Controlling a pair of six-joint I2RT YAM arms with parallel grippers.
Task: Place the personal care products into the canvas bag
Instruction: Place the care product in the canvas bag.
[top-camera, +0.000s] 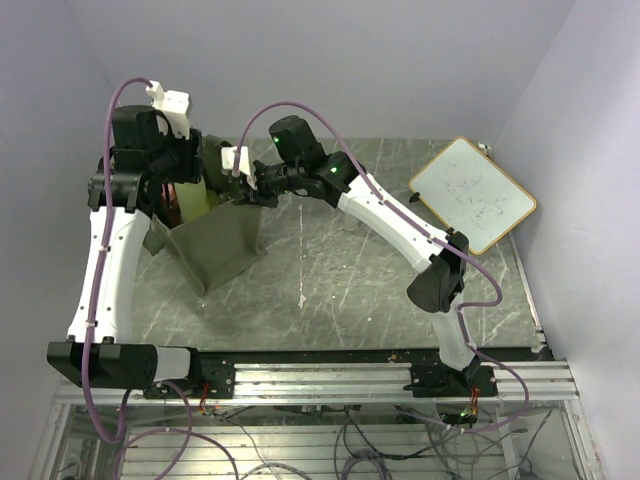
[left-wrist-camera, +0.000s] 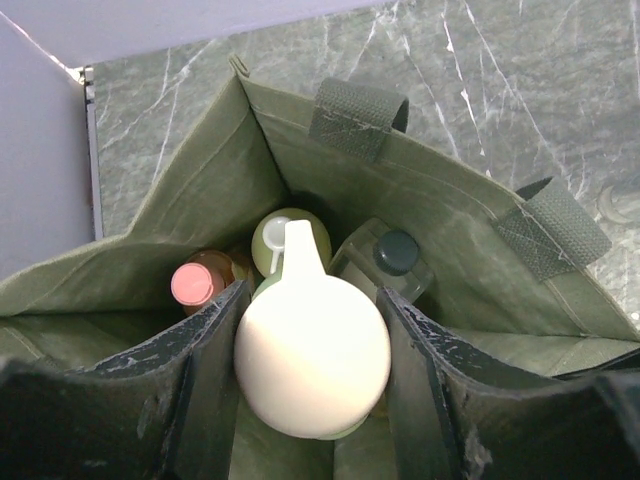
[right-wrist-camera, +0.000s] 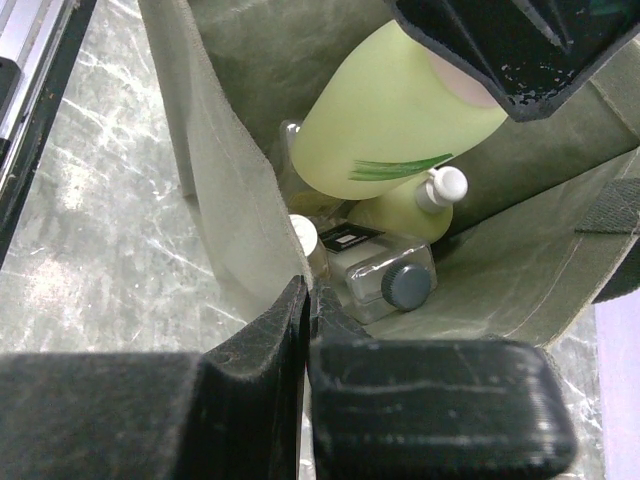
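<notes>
The left gripper (left-wrist-camera: 312, 335), half open, clamps a pale bottle (left-wrist-camera: 312, 365) at lower centre, hiding much of what lies in the canvas bag (left-wrist-camera: 190, 190); the right gripper (right-wrist-camera: 307, 318), closed, pinches its wall.

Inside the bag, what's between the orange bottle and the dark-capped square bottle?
The white-capped yellow-green bottle sits between them, seen in the left wrist view, partly hidden by the cream bottle in the left claw.

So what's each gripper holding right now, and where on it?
The left gripper holds the cream bottle by its sides near the top, inside the canvas bag. The right gripper pinches the bag's rim.
</notes>
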